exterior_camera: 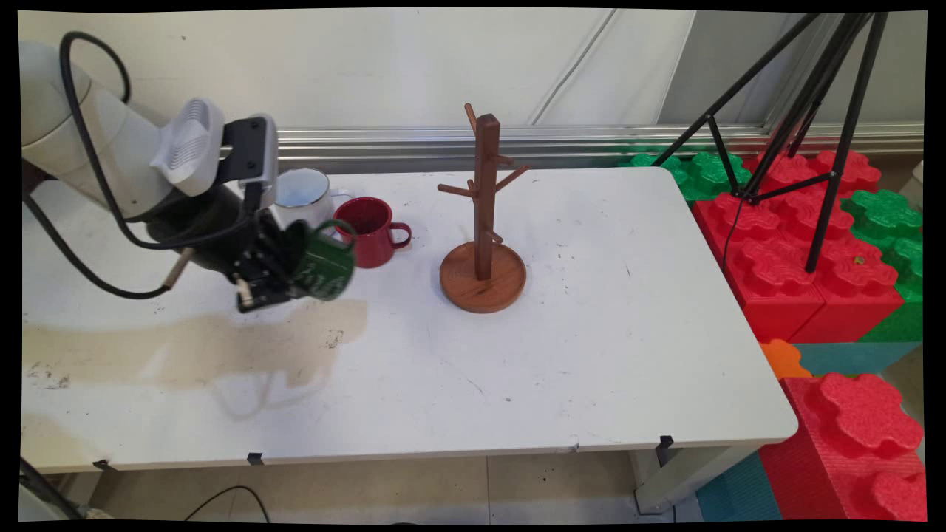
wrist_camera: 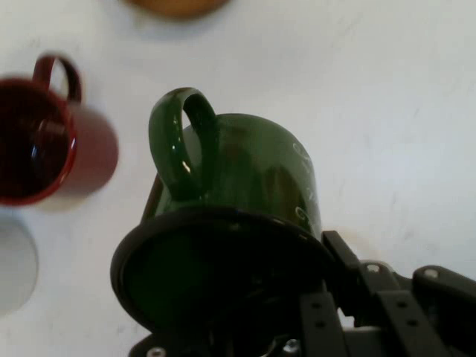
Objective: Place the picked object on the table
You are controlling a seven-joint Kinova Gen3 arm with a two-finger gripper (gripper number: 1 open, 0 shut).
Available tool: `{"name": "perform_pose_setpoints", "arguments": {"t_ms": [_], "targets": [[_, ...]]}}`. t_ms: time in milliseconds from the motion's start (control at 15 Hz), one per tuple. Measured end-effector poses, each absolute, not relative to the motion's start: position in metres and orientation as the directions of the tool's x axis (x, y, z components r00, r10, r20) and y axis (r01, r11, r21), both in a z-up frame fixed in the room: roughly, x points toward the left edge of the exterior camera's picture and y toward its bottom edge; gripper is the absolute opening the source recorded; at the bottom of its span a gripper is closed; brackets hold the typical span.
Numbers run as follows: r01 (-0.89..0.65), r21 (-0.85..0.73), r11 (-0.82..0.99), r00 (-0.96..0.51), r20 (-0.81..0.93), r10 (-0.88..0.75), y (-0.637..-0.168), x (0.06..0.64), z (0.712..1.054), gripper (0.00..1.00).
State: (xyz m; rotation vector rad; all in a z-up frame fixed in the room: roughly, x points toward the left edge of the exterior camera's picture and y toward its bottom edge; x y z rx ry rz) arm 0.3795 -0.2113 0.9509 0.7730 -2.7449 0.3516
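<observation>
tool [exterior_camera: 284,277]: pinching the rim of the green mug [exterior_camera: 325,264], lifted off the counter [exterior_camera: 591,332] near its far left corner | mug: tilted on its side, mouth toward the tool, handle up | beside: red mug [exterior_camera: 367,230] just behind, white mug [exterior_camera: 303,196] further back | wooden mug tree [exterior_camera: 484,222] to the right, well apart

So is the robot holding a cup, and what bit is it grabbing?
Yes. The gripper holds the green mug by its rim, up off the table, with the handle left free.
</observation>
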Motion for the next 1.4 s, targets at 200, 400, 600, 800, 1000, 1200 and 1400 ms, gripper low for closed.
{"name": "perform_pose_setpoints", "arguments": {"t_ms": [200,400,600,800,1000,1200,1400], "targets": [[-0.529,-0.187,0.828,-0.841,0.248,-0.481,-0.215,0.392,0.944,0.0],[-0.523,-0.213,0.825,-0.851,0.178,-0.494,-0.223,0.403,0.934,0.0],[-0.527,-0.226,0.819,-0.85,0.131,-0.511,-0.231,0.408,0.925,0.0],[-0.521,-0.234,0.821,-0.851,0.068,-0.521,-0.241,0.411,0.913,0.0],[-0.511,-0.231,0.828,-0.851,0.0,-0.525,-0.25,0.412,0.901,0.0],[-0.504,-0.224,0.834,-0.849,-0.052,-0.526,-0.256,0.411,0.89,0.0],[-0.492,-0.207,0.846,-0.847,-0.111,-0.52,-0.265,0.408,0.874,0.0]]}}
